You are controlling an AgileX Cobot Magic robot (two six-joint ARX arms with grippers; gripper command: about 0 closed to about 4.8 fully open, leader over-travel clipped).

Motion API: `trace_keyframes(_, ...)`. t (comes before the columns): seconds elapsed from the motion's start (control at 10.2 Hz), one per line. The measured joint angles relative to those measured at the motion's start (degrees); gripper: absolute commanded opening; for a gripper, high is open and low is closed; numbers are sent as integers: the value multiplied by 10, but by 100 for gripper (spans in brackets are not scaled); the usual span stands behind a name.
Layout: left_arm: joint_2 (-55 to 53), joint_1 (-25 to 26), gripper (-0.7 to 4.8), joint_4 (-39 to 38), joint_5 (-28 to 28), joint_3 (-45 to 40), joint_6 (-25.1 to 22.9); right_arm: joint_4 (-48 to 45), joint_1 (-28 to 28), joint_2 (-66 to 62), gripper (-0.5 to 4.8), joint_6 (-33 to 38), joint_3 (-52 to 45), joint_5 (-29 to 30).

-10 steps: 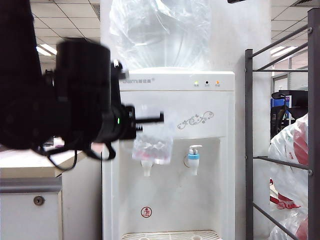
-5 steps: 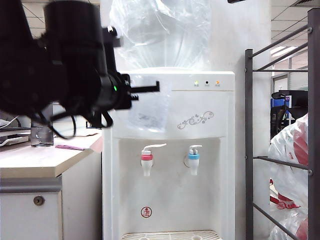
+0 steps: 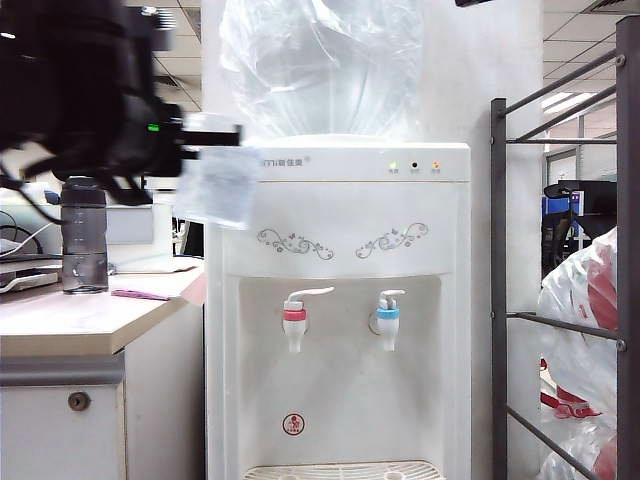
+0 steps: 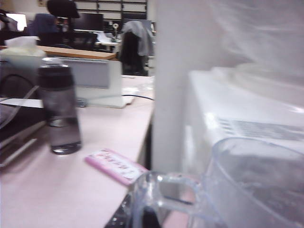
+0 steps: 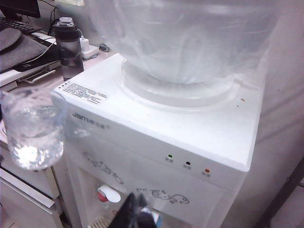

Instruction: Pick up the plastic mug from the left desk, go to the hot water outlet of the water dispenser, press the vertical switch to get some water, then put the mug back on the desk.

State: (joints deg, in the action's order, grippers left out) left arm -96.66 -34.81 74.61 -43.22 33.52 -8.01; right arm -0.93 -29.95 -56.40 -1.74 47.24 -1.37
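One plastic mug (image 3: 218,185) is hanging in the air, gripped by the left gripper (image 3: 205,135), whose jaws are pinching the mug near its handle. It is sitting high up, level with the top edge of the one water dispenser (image 3: 400,330) and just beside that machine's left corner, above the edge of the left desk (image 3: 70,320). In the right wrist view the mug (image 5: 33,126) is showing water inside.

The dispenser is carrying one clear bottle (image 3: 320,65), three indicator lights (image 3: 413,167) and two taps: the hot water outlet (image 3: 293,325) with its red collar, topped by the vertical switch (image 3: 312,293), and one blue-collared tap (image 3: 387,318) beside it. One dark-capped bottle (image 3: 84,235) is standing on the desk, with one pink card (image 4: 116,165) lying near it. One grey metal rack (image 3: 560,250) is standing at the dispenser's right.

The left arm is reaching in level from the exterior view's upper left, blurred. The right gripper (image 5: 137,213) is hovering pressed together, empty, above and in front of the dispenser, pointing forward, nearly level.
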Motion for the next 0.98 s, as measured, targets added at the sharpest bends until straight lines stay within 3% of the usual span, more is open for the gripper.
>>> trace_keyframes(0.2, 56, 160, -5, -46, 74, -28, 5, 0, 0, 0, -1, 0, 0, 0)
trace_keyframes(0.29, 56, 200, -5, -87, 97, -28, 36, 0, 0, 0, -1, 0, 0, 0)
trace_keyframes(0.39, 51, 272, -5, -163, 142, -28, 81, 0, 0, 0, -1, 0, 0, 0)
trace_keyframes(0.49, 15, 318, -5, -161, 176, -22, 105, 0, 0, 0, -1, 0, 0, 0)
trace_keyframes(0.69, -63, 346, -5, -99, 199, 18, 106, 0, 0, 0, -1, 0, 0, 0)
trace_keyframes(0.88, -251, 349, -5, 46, 212, 127, 68, 0, 0, 0, -1, 0, 0, 0)
trace_keyframes(0.98, -258, 349, -5, 52, 214, 130, 68, 0, 0, 0, -1, 0, 0, 0)
